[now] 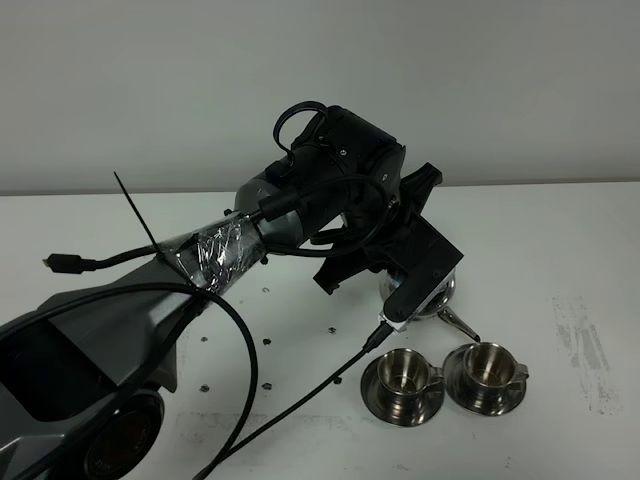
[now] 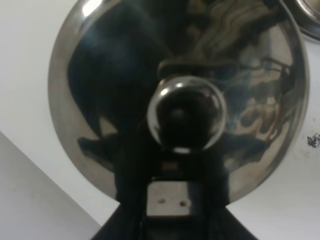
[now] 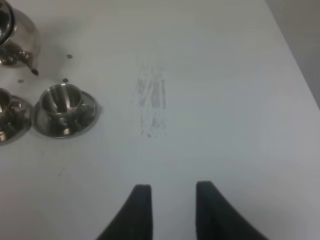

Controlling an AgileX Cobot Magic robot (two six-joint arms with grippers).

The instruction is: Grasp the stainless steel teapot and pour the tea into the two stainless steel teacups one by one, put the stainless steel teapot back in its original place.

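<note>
The stainless steel teapot (image 1: 446, 296) is held above the white table behind the two stainless steel teacups; its thin spout points toward the right cup. My left gripper (image 1: 425, 288) reaches across from above it. In the left wrist view the lid (image 2: 100, 100) and its knob fill the frame, and my left gripper (image 2: 170, 197) is shut on the handle, one dark finger on each side. The left teacup (image 1: 402, 372) and the right teacup (image 1: 487, 366) sit on saucers and look empty. No tea shows. My right gripper (image 3: 172, 210) is open and empty, out of the exterior high view.
The left arm and its cables (image 1: 250, 330) cover the left and middle of the table. A grey scuff mark (image 3: 152, 105) lies on the table right of the cups. The table's right edge (image 3: 295, 55) shows in the right wrist view.
</note>
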